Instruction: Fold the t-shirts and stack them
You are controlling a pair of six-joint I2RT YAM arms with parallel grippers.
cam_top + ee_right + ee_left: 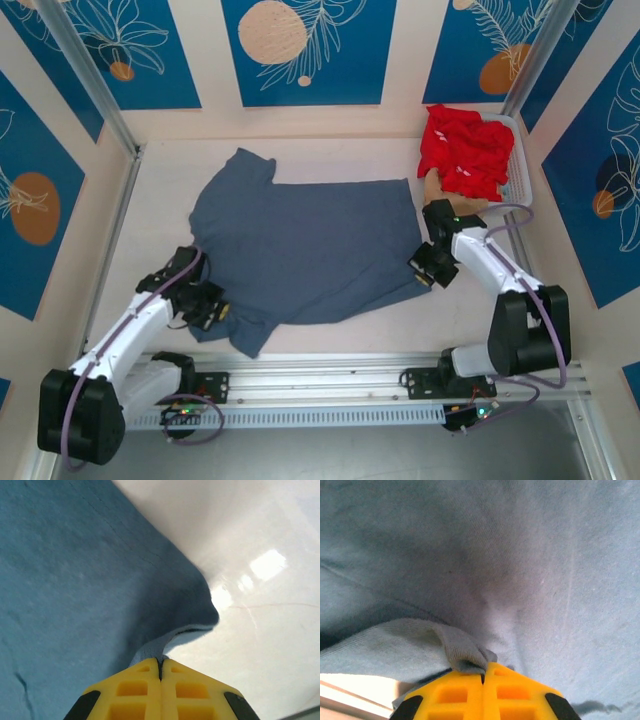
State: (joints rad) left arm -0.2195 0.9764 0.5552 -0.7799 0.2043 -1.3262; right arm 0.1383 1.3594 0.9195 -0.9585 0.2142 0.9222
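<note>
On the table, blue-grey t-shirt (300,250) spread, left claw (483,671) and right claw (160,662) — both pinching its edge

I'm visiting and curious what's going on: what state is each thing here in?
blue-grey t-shirt: spread open, unfolded, pinched at two near spots
red t-shirts: crumpled heap
white basket: holding the red heap
left gripper: shut on the blue-grey t-shirt
right gripper: shut on it too

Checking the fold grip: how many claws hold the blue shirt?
2. The left claw pinches the blue-grey t-shirt at its near-left edge; the right claw pinches its near-right corner.
</note>
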